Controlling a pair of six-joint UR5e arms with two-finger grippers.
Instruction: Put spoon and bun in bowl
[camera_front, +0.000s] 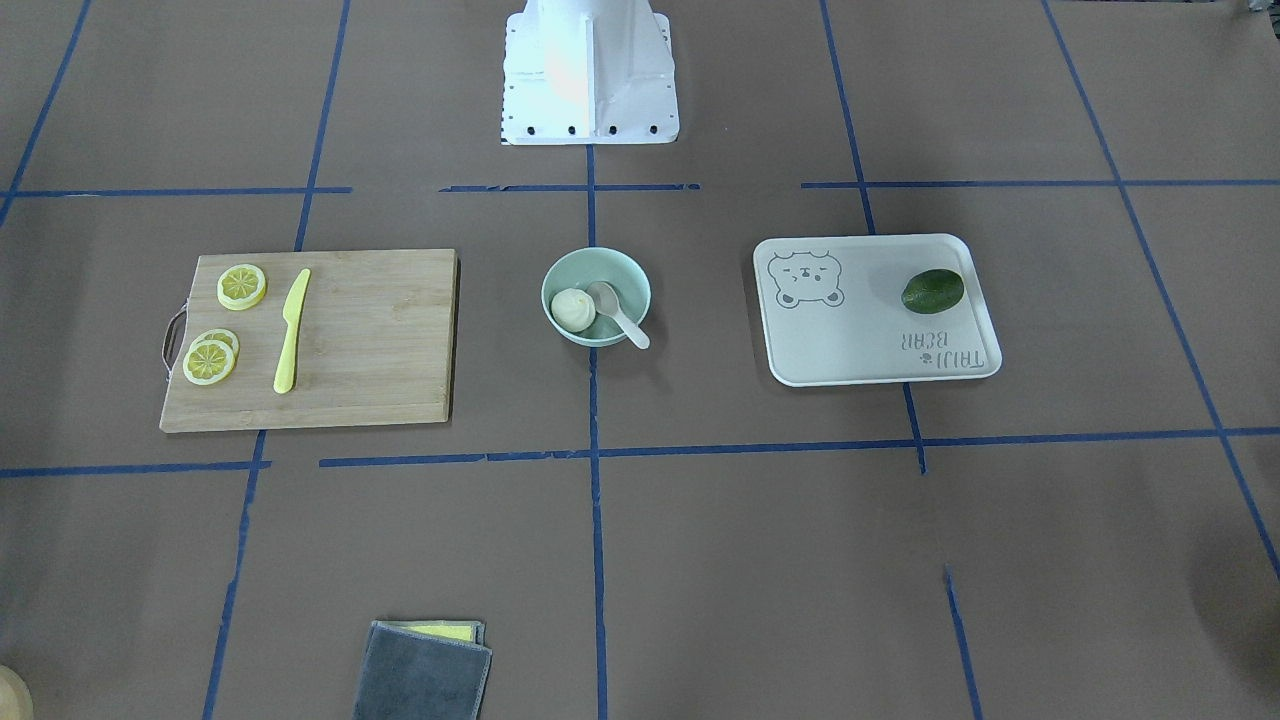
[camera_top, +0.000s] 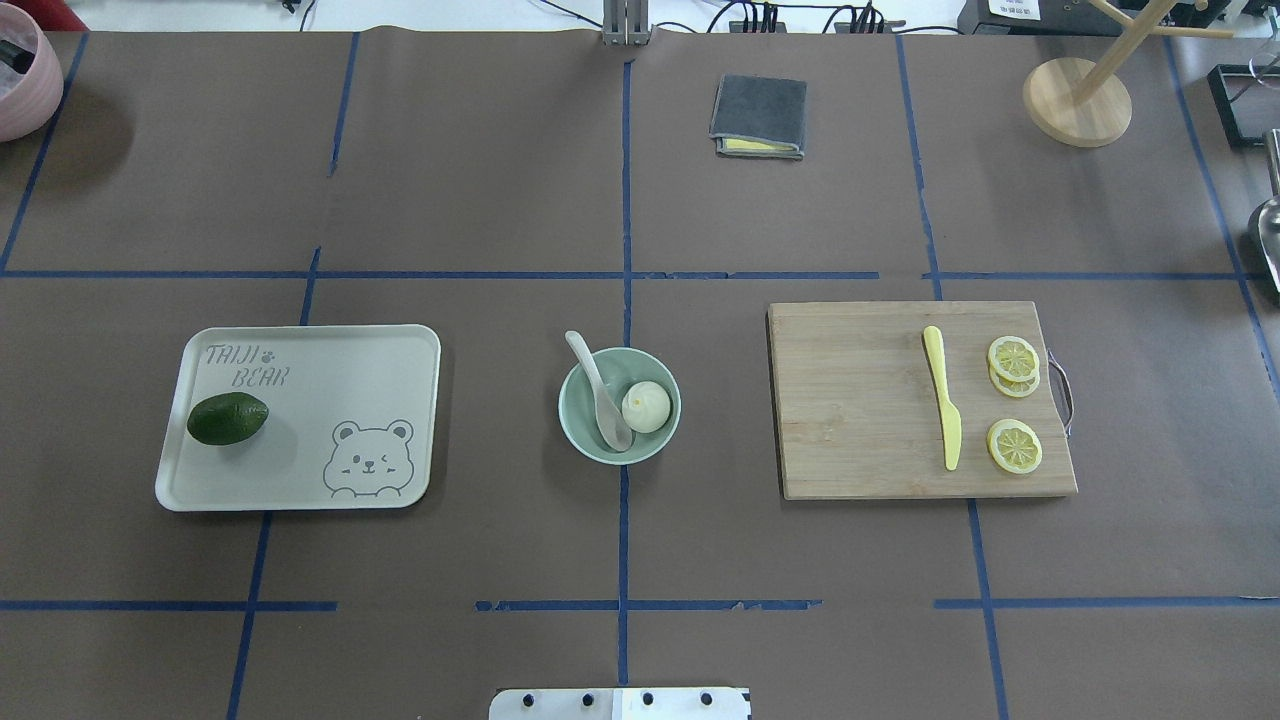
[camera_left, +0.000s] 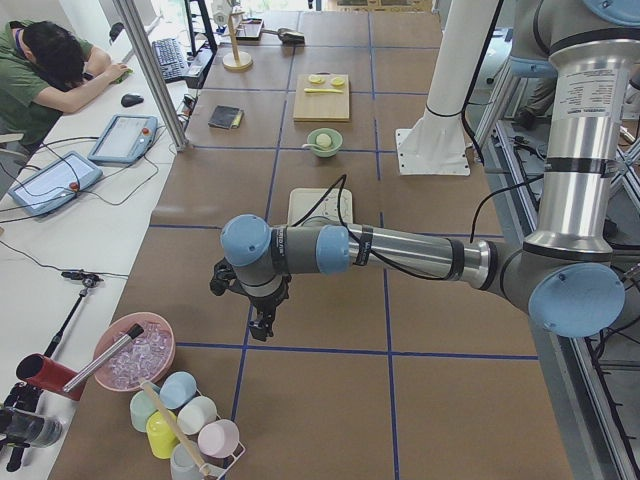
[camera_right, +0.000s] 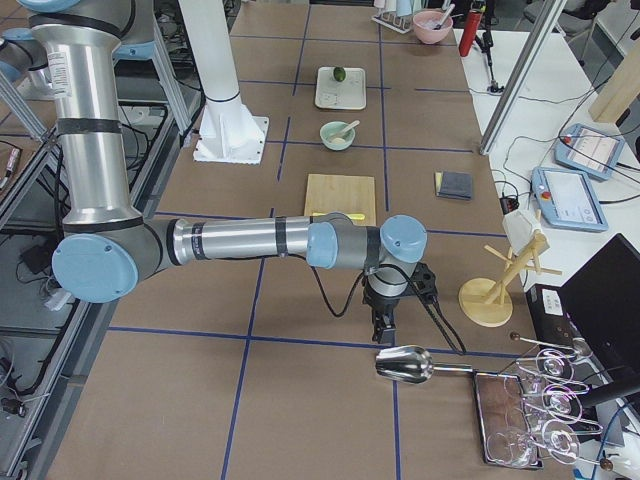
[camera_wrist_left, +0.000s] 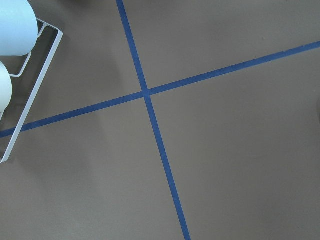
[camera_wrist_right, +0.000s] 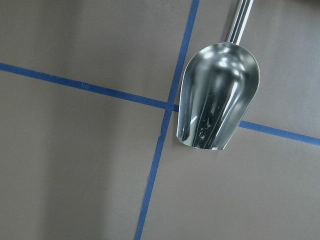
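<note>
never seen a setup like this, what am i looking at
This is a robot with two jointed arms at a taped brown table. Two pictures look down on the table from opposite sides, two look along it from its ends, two come from wrist cameras. In the middle, the mint bowl holds the bun and the spoon. A tray carries a dark green fruit; a cutting board carries a yellow knife and lemon slices. The left claw and right claw hang near the table's ends; nothing shows in either. A metal scoop lies below the right one.

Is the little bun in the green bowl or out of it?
In. The bun sits inside the bowl, right beside the scoop of the spoon.
</note>
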